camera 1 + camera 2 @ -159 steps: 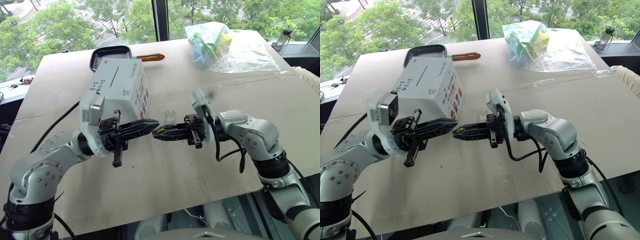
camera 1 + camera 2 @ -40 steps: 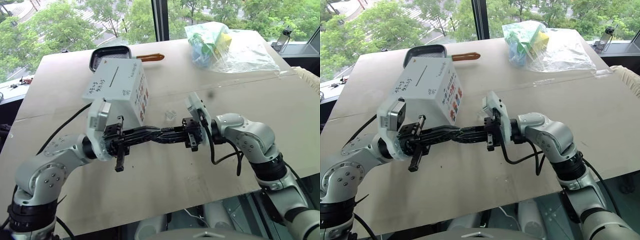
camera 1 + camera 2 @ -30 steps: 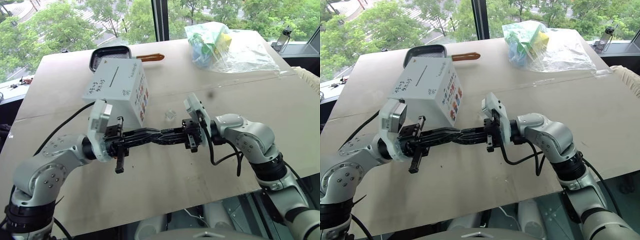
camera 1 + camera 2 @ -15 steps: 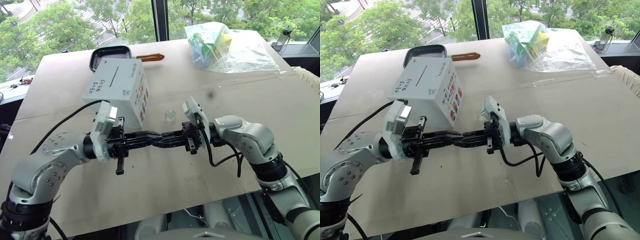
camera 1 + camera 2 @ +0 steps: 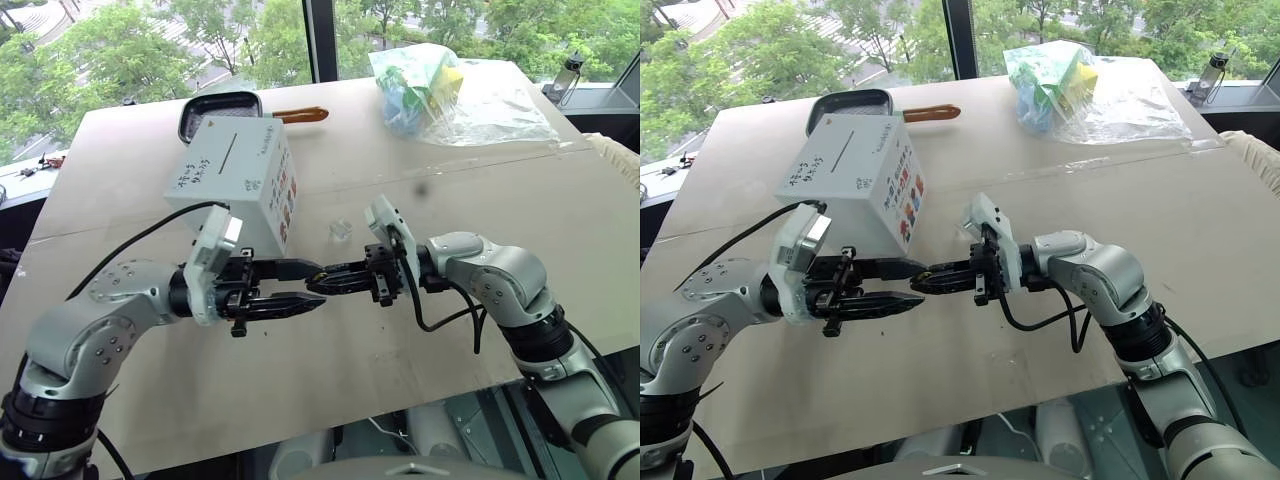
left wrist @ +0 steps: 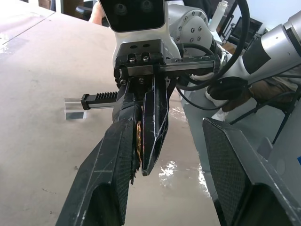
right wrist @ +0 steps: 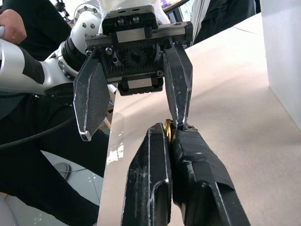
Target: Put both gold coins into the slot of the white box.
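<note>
Presently one gold coin (image 7: 167, 128) is pinched edge-on in the right gripper (image 5: 318, 281) at frame centre, presumably for hand-over; the left gripper (image 5: 312, 285) is spread wide around it (slot (image 5: 222, 151) up-left on white box (image 5: 262, 180)).

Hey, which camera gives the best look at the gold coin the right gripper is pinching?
The right wrist view: the gold coin sits edge-on between the right gripper fingertips, shut on it. The left wrist view also shows it, in the gap between the open left gripper fingers. In the head views it is too small to tell.
</note>
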Robot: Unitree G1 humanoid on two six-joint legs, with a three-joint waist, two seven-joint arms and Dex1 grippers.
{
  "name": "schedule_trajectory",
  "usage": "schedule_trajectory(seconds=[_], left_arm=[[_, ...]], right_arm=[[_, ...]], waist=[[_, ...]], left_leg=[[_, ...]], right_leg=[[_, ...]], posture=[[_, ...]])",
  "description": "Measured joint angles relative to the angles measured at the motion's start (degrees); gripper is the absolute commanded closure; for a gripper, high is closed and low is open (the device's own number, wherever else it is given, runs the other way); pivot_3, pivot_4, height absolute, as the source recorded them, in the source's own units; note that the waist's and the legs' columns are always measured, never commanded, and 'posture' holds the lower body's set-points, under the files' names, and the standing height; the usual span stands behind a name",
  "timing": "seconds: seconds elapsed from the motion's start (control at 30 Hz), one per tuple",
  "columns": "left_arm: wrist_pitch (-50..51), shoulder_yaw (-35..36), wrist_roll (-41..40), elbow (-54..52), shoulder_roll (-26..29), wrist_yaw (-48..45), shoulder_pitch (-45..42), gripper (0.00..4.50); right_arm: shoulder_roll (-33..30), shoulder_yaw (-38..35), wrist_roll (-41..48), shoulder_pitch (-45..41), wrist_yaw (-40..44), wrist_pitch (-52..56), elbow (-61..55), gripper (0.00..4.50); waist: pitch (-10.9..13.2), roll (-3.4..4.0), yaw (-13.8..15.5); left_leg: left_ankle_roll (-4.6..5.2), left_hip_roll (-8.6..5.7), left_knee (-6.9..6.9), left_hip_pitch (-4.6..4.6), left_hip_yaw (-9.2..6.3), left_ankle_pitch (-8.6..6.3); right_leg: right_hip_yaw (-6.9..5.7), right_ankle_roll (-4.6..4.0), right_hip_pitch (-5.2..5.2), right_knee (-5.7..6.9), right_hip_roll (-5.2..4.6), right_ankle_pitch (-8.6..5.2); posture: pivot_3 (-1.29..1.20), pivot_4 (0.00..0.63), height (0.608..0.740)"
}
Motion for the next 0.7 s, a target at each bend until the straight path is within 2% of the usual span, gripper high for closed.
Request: schedule_trajectory(seconds=[0.2,0.23,0.3,0.37,0.7], left_arm=[[0.0,-0.3,0.2,0.6,-1.2,0.7,0.0,2.17],[0.0,-0.3,0.2,0.7,-1.4,0.8,0.0,2.68],[0.0,-0.3,0.3,1.3,-1.6,1.5,-0.1,3.37],[0.1,-0.2,0.3,2.0,-1.6,2.0,-0.1,4.38],[0.2,-0.3,0.4,2.9,-1.6,2.1,-0.4,4.45]], right_arm=[[0.0,-0.2,-0.1,0.0,-0.5,0.0,0.4,4.5],[0.0,-0.1,-0.1,0.0,-0.5,0.0,0.4,4.5],[0.1,0.0,-0.1,0.0,-0.5,0.0,0.4,4.5],[0.2,0.2,-0.1,0.0,-0.4,0.0,0.4,4.5],[0.3,0.3,0.0,0.0,-0.9,0.1,0.3,4.5]], waist=[[0.0,0.0,0.0],[0.0,0.0,0.0],[0.0,0.0,0.0],[0.0,0.0,0.0],[0.0,0.0,0.0]], left_leg=[[0.0,0.0,0.0,0.0,0.0,0.0],[0.0,0.0,0.0,0.0,0.0,0.0],[0.0,0.0,0.0,0.0,0.0,0.0],[0.0,0.0,0.0,0.0,0.0,0.0],[0.0,0.0,0.0,0.0,-0.01,0.0]], right_leg=[[0.0,0.0,0.0,0.0,0.0,0.0],[0.0,0.0,0.0,0.0,0.0,0.0],[0.0,0.0,0.0,0.01,0.0,0.0],[0.0,0.0,0.0,0.01,0.0,0.0],[0.0,0.0,0.0,0.01,0.0,0.0]], posture=[[0.0,0.15,0.721],[0.0,0.15,0.721],[0.0,0.15,0.721],[0.0,0.15,0.721],[0.0,0.15,0.721]])
